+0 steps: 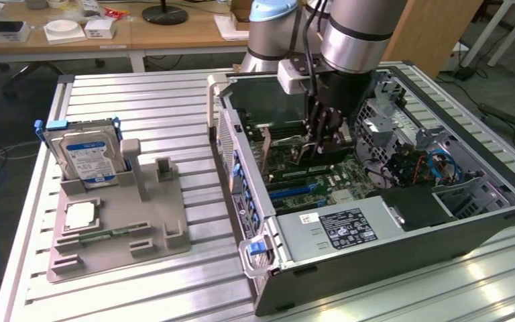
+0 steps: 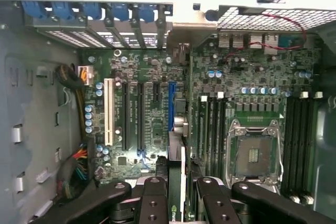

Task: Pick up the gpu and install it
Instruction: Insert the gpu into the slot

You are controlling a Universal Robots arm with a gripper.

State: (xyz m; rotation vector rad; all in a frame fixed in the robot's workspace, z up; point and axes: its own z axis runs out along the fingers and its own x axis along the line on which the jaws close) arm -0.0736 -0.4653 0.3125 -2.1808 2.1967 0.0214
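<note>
1. Inside the open computer case [image 1: 472, 208], the pincer [image 1: 322, 149] hangs low over the motherboard [image 1: 329, 178], its arm [image 1: 356, 33] reaching down from above
2. Between its fingers [image 2: 155, 200] stands the gpu [image 2: 176, 182], a thin dark card gripped on edge, jaws narrowed onto it
3. Just beneath the pincer run the expansion slots, a blue one [image 2: 171, 106] beside the card's far end and a white one [image 2: 108, 111] further off
4. Beside the pincer sits the bare CPU socket [image 2: 253, 156]
5. Well apart from the pincer, outside the case, a grey holder tray [image 1: 123, 235] carries a hard drive [image 1: 89, 154] standing upright
</note>
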